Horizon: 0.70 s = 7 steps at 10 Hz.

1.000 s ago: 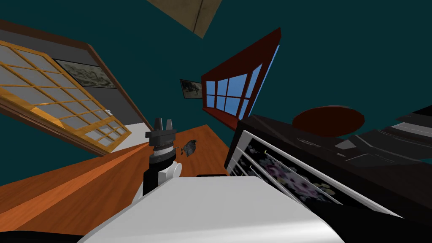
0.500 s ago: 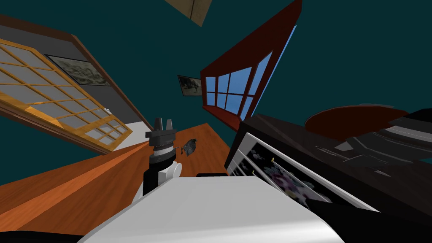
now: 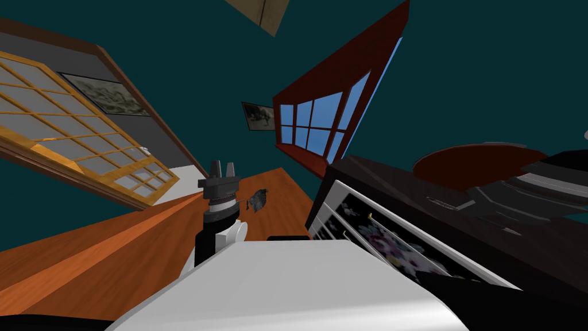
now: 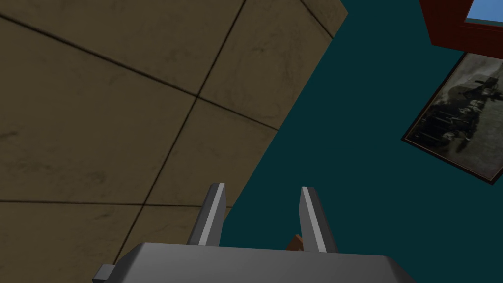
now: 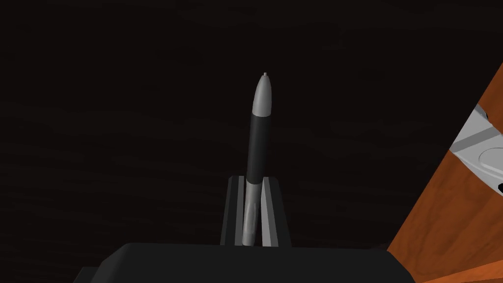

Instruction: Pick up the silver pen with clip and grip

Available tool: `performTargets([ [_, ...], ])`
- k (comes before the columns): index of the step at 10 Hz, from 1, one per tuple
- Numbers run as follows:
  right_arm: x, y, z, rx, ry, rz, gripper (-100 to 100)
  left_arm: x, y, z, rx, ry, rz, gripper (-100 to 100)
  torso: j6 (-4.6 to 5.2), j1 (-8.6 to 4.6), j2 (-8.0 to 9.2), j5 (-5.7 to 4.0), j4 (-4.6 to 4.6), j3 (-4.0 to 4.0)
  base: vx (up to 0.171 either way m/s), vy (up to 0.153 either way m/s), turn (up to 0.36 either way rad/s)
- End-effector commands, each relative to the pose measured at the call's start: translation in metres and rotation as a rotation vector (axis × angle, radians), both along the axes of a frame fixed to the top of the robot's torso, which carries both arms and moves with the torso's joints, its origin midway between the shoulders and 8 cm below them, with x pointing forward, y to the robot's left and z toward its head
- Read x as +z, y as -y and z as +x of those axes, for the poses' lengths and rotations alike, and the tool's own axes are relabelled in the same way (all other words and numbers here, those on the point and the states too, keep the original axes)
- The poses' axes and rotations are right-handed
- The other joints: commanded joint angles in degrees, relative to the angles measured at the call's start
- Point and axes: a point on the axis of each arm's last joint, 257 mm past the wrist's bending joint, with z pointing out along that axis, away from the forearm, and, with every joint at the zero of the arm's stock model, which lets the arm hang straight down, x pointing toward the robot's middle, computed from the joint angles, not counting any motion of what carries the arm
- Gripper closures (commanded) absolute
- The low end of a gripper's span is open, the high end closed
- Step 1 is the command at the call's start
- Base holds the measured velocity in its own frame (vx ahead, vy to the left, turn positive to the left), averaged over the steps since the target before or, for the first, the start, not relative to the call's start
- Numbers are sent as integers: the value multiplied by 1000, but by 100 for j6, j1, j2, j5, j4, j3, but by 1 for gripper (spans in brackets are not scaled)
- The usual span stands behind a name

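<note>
Right wrist view: the right gripper (image 5: 254, 186) is closed narrowly on the silver pen (image 5: 259, 142), its two fingers (image 5: 269, 211) pressing the lower barrel from either side. The pen stands in line with the fingers and projects well beyond their tips. Above the grasp runs a black grip section, then a light grey cone ending in a fine point. Behind the pen lies a flat dark surface, and a strip of orange-brown wooden floor (image 5: 442, 221) shows to one side of the gripper.

Left wrist view: the left gripper (image 4: 263, 211) has its fingers (image 4: 214, 211) spread wide apart.

Head view: this same gripper appears just left of centre, pointing toward the top of the frame, above the wooden floor that fills the lower left. A dark cabinet (image 3: 402, 189) with a flower-patterned front panel (image 3: 390, 241) occupies the lower right. A red-framed window (image 3: 321, 123) sits at upper centre, and a lattice screen (image 3: 69, 132) lies at the left.
</note>
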Motion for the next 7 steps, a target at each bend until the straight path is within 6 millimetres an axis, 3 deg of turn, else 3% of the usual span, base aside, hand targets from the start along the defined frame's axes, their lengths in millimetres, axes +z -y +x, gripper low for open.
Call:
performTargets([
  [1, 0, 0, 0, 0, 0, 0, 100, 0, 0, 0, 0, 0, 0, 0, 0, 0, 0, 0, 0, 0, 0, 0, 0],
  [2, 0, 0, 0, 0, 0, 0, 100, 0, 0, 0, 0, 0, 0, 0, -1, -1, -1, 0, 0, 0, 0, 0, 0],
  [3, 0, 0, 0, -1, 0, 0, 0, 0, 0, 0, 0, 0, 0, 0, -1, -1, -1, 0, 0, -1, 0, 0, 0],
  [4, 10, -6, -6, -3, -5, -1, 100, 0, 0, 0, 0, 0, 0, 0, -2, -1, -1, 0, 0, -1, 20, -15, 43],
  [6, 12, -6, -8, -3, -3, -2, 100, 0, 0, 0, 0, 0, 0, 0, -2, 0, -10, 4, -2, -5, 23, -15, 18],
  [7, 13, -7, -9, -3, -5, -1, 0, 0, 0, 0, 0, 0, 0, 0, -2, -1, -8, 0, -3, -5, 0, 0, 0],
])
